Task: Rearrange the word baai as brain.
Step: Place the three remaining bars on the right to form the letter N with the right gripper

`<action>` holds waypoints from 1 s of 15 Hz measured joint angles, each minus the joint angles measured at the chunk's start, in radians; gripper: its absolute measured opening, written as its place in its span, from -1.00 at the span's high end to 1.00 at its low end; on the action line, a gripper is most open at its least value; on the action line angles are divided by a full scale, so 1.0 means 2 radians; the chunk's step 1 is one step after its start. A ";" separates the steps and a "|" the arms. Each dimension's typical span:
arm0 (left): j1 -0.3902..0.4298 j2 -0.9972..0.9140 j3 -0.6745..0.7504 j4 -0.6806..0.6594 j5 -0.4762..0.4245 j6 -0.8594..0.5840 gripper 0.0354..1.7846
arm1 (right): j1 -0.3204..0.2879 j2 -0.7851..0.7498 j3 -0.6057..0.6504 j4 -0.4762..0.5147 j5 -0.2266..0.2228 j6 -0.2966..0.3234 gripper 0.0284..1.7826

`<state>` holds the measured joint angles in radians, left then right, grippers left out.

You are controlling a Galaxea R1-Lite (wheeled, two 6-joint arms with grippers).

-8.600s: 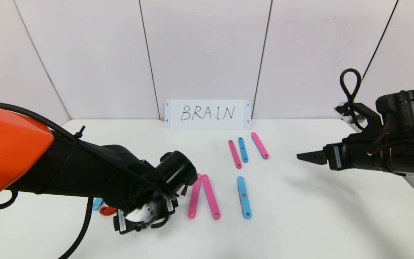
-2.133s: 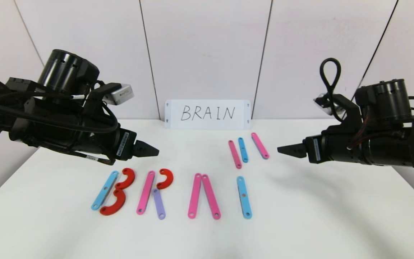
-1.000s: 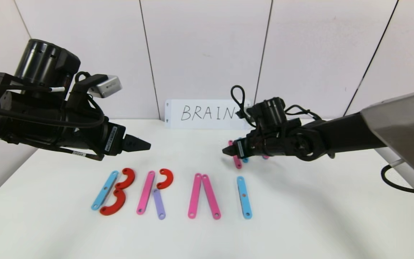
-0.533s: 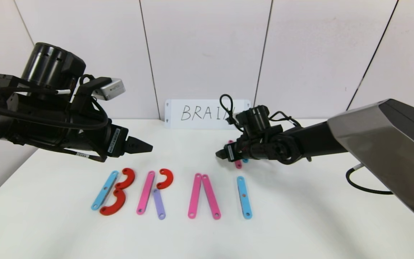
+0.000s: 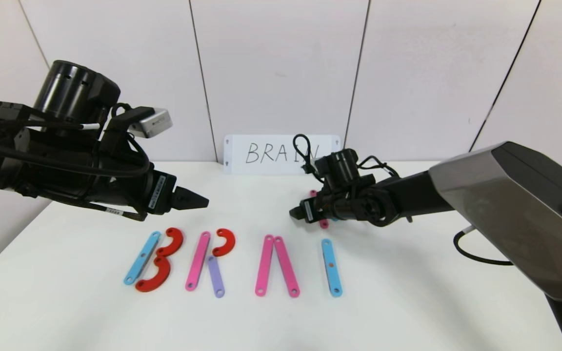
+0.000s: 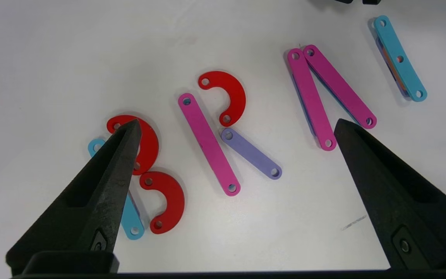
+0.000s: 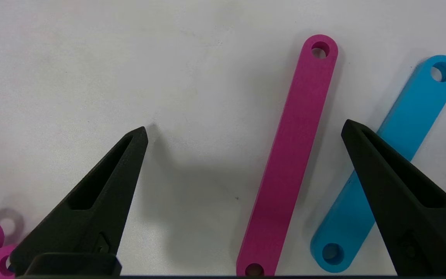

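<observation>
Both grippers empty, jaws wide: right gripper (image 5: 294,213) low over spare pink strip (image 7: 290,155); left gripper (image 5: 203,200) hovers above the word (image 5: 212,261).

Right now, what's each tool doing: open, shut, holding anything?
Left tool: open, empty, hovering above the B and R pieces.
Right tool: open, empty, low over the spare pink strip behind the word.

pink strips (image 5: 198,261): 4 seen
blue strips (image 5: 331,267): 3 seen
purple strips (image 5: 215,276): 1
red curves (image 5: 224,242): 3
my hands (image 5: 200,200): 2
</observation>
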<state>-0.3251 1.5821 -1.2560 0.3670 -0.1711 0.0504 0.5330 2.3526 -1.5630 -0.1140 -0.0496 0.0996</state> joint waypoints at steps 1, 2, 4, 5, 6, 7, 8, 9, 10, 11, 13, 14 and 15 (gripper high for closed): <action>-0.001 0.000 0.000 0.000 0.000 0.000 -0.95 | 0.001 0.001 0.000 0.000 -0.001 0.000 -0.95; -0.001 0.001 0.001 0.000 0.000 0.000 -0.95 | 0.001 0.001 0.000 0.000 -0.001 0.000 -0.95; -0.004 0.002 0.001 0.000 0.000 0.000 -0.95 | 0.001 0.001 0.000 0.000 -0.003 0.000 -0.95; -0.004 0.002 0.001 0.000 0.000 0.000 -0.95 | 0.002 0.002 0.000 -0.001 -0.004 0.000 -0.95; -0.004 0.002 0.001 0.000 0.000 0.000 -0.95 | 0.002 0.003 0.000 0.000 -0.004 0.000 -0.95; -0.004 0.002 0.001 0.000 0.000 0.000 -0.95 | 0.002 0.003 0.000 0.000 -0.005 0.000 -0.94; -0.004 0.002 0.002 0.000 0.000 0.000 -0.95 | 0.002 0.003 0.000 0.000 -0.004 0.000 -0.89; -0.005 0.002 0.002 0.000 0.000 0.000 -0.95 | 0.002 0.003 0.000 0.000 -0.004 0.000 -0.82; -0.005 0.002 0.002 0.000 0.000 0.000 -0.95 | 0.002 0.003 0.000 0.000 -0.004 0.000 -0.72; -0.005 0.002 0.002 0.000 0.000 0.000 -0.95 | 0.002 0.004 0.000 0.000 -0.005 0.000 -0.58; -0.006 0.002 0.002 0.000 0.000 0.000 -0.95 | 0.002 0.004 0.000 0.000 -0.013 0.000 -0.23; -0.006 0.002 0.002 0.000 0.000 0.000 -0.95 | 0.003 0.004 0.000 0.000 -0.014 0.000 0.01; -0.006 0.002 0.003 0.000 0.000 0.000 -0.95 | 0.003 0.004 0.000 0.000 -0.014 0.000 0.21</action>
<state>-0.3377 1.5862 -1.2509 0.3674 -0.1711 0.0500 0.5398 2.3611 -1.5630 -0.1140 -0.0779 0.0994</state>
